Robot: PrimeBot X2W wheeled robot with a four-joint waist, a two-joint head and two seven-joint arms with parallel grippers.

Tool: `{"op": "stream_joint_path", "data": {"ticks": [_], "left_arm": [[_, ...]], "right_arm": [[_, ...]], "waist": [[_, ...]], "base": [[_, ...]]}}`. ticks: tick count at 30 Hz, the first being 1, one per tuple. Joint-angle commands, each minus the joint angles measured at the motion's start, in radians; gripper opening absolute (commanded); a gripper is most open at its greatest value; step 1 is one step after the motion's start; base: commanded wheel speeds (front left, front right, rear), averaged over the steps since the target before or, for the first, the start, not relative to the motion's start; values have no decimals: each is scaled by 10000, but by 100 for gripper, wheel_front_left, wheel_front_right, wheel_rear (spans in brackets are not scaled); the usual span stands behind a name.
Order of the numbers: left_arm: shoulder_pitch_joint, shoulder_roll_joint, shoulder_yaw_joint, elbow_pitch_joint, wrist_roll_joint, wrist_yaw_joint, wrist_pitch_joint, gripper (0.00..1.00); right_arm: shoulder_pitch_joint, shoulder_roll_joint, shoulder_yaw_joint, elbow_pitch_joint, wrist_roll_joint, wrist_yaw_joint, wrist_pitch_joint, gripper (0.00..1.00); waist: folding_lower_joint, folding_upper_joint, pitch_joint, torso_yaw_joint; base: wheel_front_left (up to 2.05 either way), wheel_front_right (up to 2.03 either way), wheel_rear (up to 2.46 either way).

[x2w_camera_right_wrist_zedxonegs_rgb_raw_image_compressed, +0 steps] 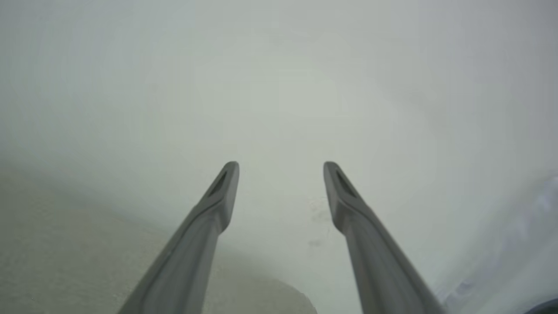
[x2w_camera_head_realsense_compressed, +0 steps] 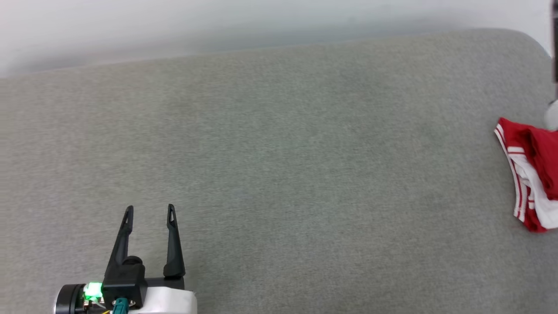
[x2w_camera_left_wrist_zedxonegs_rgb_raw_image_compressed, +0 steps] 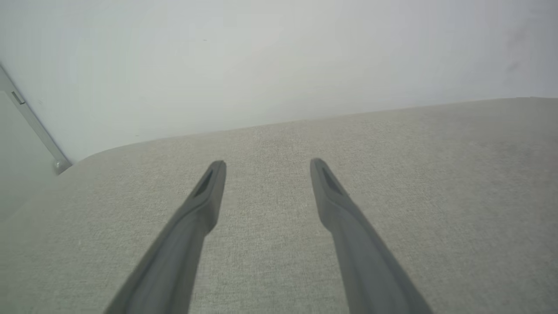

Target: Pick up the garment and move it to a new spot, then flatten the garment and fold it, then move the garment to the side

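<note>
Shirt: at far R edge of head view, lying on surface, folded up. Red w/ white parts and red-white striped trim along its L side. Cut off by frame edge, so full shape can't be told.

L gripper: lower L of head view, fingers pointing up the view, spread apart, nothing btwn them. Well apart from shirt, w/ wide stretch of grey cloth btwn. Green light lit on wrist, pale forearm beside it at bottom edge.

In L wrist view, L gripper again: both fingers wide, tips over grey surface, gripping nothing. Not touching cloth. White wall behind far edge of surface. Grey strip slanting at L of that view.

R gripper: in R wrist view, fingers spread about as wide, empty, aimed at wall. Rounded corner of surface at lower L of that view, under the finger on that side. Blurred pale-bluish patch at lower R, can't tell what.

Head view also: wall along top, surface w/ rounded corner at upper R. Small pale blurred thing just above shirt at frame edge; touching it or not, can't tell.
</note>
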Motion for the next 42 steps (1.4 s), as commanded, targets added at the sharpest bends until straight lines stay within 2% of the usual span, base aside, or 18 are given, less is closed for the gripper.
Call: {"op": "stream_joint_path", "data": {"ticks": [1, 6, 7, 15, 24, 31, 42], "left_arm": [[64, -31, 3, 45, -11, -46, -22, 100], [120, -100, 21, 141, 5, -86, -22, 100], [120, -137, -26, 241, 21, -165, -22, 100], [344, -205, -79, 468, 68, -315, -22, 100], [858, -166, -54, 659, 130, -421, -22, 100], [1225, -182, -103, 608, 125, -501, -22, 100], [1380, -252, -114, 631, 69, -532, -22, 100]], "right_arm": [[485, 240, -129, -438, 5, -11, -10, 100], [1953, 1263, -363, -2427, 159, -11, -15, 100], [2826, 1756, -484, -3173, 241, -11, -16, 100], [5193, 2872, -745, -3656, 267, -10, -17, 100], [7427, 3804, -1289, -3952, 180, -10, -18, 100], [8824, 4244, -1488, -4264, 440, -10, -19, 100], [9445, 4360, -1522, -4376, 694, -10, -19, 100]], "waist": [[1, 0, -179, 215], [1, 0, -448, 552], [1, 0, -612, 781], [1, 0, -1139, 1110], [1, 0, -1682, 1099], [1, 0, -2021, 968], [1, 0, -2144, 999]], "base": [[0, 0, 0], [0, 0, 0], [0, 0, 0], [0, 0, 0], [0, 0, 0], [0, 0, 0], [0, 0, 0]]}}
